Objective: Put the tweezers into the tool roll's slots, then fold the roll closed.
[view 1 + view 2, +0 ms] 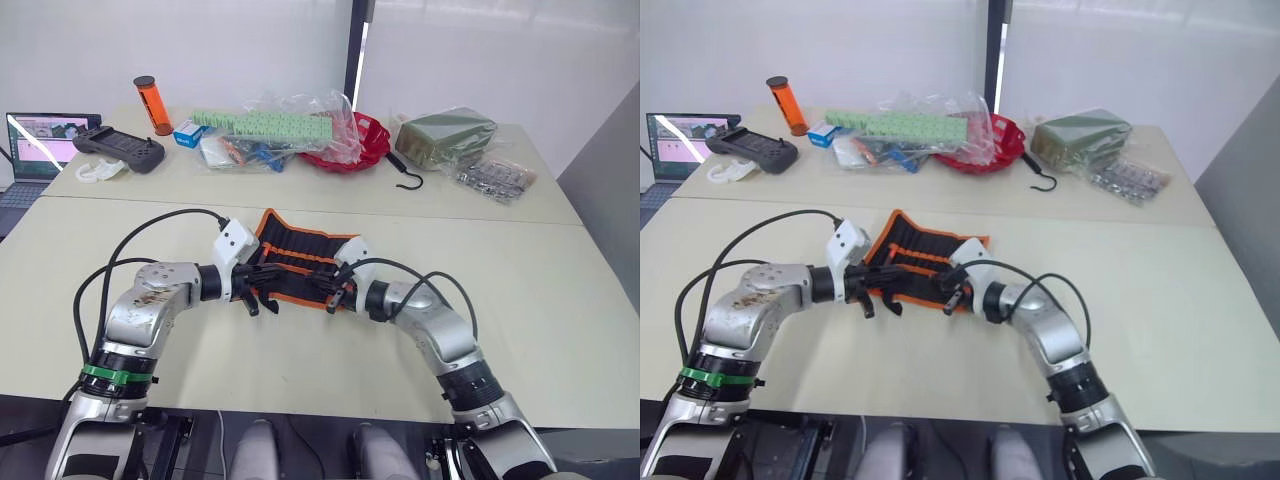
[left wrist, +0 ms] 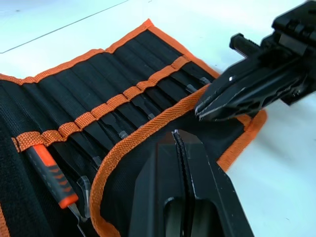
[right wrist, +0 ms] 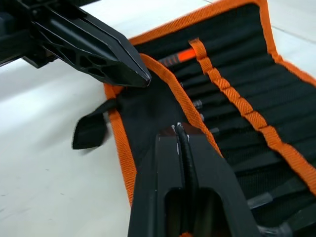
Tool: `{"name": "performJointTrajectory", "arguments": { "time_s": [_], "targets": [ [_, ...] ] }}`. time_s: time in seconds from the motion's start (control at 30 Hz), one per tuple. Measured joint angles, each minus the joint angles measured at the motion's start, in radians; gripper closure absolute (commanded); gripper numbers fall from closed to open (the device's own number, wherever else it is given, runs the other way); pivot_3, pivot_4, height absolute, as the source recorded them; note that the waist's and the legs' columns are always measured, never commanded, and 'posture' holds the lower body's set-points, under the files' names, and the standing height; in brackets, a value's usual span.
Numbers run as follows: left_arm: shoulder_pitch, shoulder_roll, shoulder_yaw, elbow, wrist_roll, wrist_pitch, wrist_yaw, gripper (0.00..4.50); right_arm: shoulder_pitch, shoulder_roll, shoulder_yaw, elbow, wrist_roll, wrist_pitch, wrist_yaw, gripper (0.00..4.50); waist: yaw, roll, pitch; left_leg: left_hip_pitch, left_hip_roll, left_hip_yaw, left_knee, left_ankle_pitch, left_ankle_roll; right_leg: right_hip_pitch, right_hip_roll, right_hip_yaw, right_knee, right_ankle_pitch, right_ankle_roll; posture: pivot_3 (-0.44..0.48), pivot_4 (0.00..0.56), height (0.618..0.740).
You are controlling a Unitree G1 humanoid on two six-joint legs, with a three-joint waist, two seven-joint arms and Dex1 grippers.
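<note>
The tool roll (image 1: 296,258) lies open on the table (image 1: 560,290), its near flap under both closed pincers, left (image 2: 177,136) and right (image 3: 178,129).

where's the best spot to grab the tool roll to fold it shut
Probably the near flap of the tool roll, at its orange edging, coming from the robot's side. That flap already lies folded over the slots, so its edge is the free part to pinch. The left gripper and right gripper both sit shut over it.
</note>
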Motion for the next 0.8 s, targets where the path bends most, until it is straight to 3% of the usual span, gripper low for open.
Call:
{"name": "performJointTrajectory", "arguments": {
  "time_s": [0.33, 0.57, 0.8],
  "targets": [
    [0.004, -0.042, -0.028, 0.169, 0.054, -0.126, 0.054, 4.5, 0.0, 0.038, 0.013, 0.141, -0.078, -0.141, -0.049, 4.48, -0.001, 0.0, 0.0, 0.001, 0.0, 0.0, 0.0, 0.0, 0.0, 0.0, 0.0, 0.0, 0.0, 0.0, 0.0, 0.0, 0.15, 0.737],
    [0.02, -0.036, -0.001, 0.277, 0.056, -0.268, 0.021, 4.5, 0.034, 0.018, 0.008, 0.149, -0.083, -0.189, -0.054, 4.48, 0.001, 0.0, 0.0, 0.011, 0.0, -0.001, -0.002, 0.0, 0.0, 0.013, 0.0, -0.001, -0.005, 0.0, 0.0, 0.0, 0.15, 0.737],
    [-0.005, -0.053, 0.025, 0.391, 0.035, -0.342, 0.01, 4.5, 0.055, 0.004, 0.005, 0.14, -0.083, -0.204, -0.051, 4.48, 0.0, 0.0, -0.001, 0.012, 0.0, 0.0, -0.002, 0.001, 0.001, 0.015, 0.0, -0.001, -0.006, 0.0, 0.0, 0.0, 0.15, 0.737]
  ]
}}
